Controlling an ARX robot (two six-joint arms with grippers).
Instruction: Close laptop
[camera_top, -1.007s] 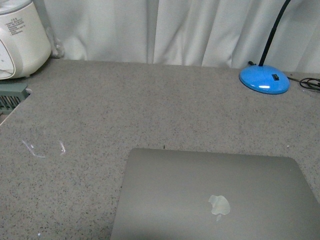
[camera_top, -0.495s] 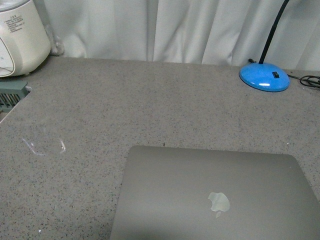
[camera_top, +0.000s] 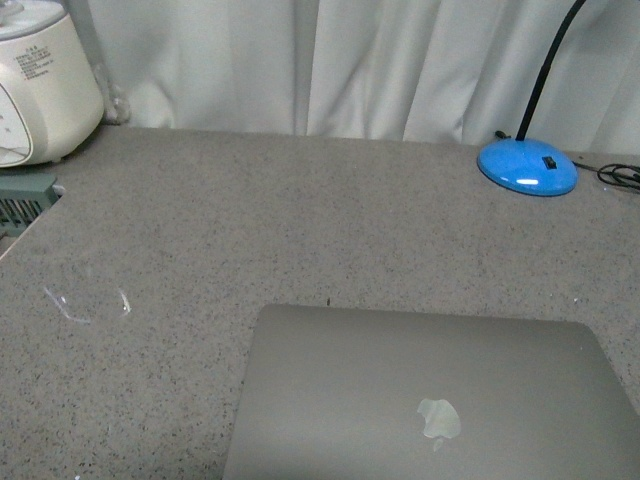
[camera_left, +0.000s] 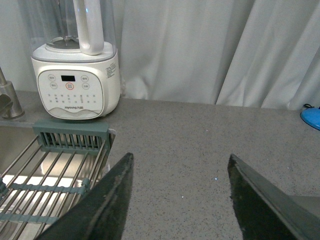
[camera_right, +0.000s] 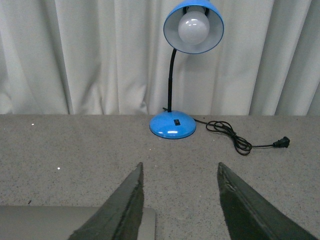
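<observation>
A grey speckled countertop (camera_top: 300, 220) backed by white curtains (camera_top: 400, 60). At the near edge, right of centre, lies the laptop (camera_top: 420, 400), lid down and flat, its logo facing up; no keys or screen show, so the closing looks finished. A corner of the grey lid also appears in the right wrist view (camera_right: 60, 220). The left gripper (camera_left: 180, 200) hangs above bare counter with its jaws spread wide and nothing between them; the right gripper (camera_right: 177, 200) is likewise spread and empty, clear of the laptop. Neither touches the lid. Judged from this, what remains is to confirm the lid sits flush; both arms are already clear. Mid-counter is open, apart from a faint clear scrap (camera_top: 85, 300) toward the left side. At the left edge sit a sink with a wire rack (camera_left: 45, 190) and a tap (camera_left: 7, 100). In the far left corner stands a white blender (camera_left: 77, 75); in the far right corner, a blue desk lamp (camera_right: 175, 122) with its loose cord (camera_right: 240, 142).
</observation>
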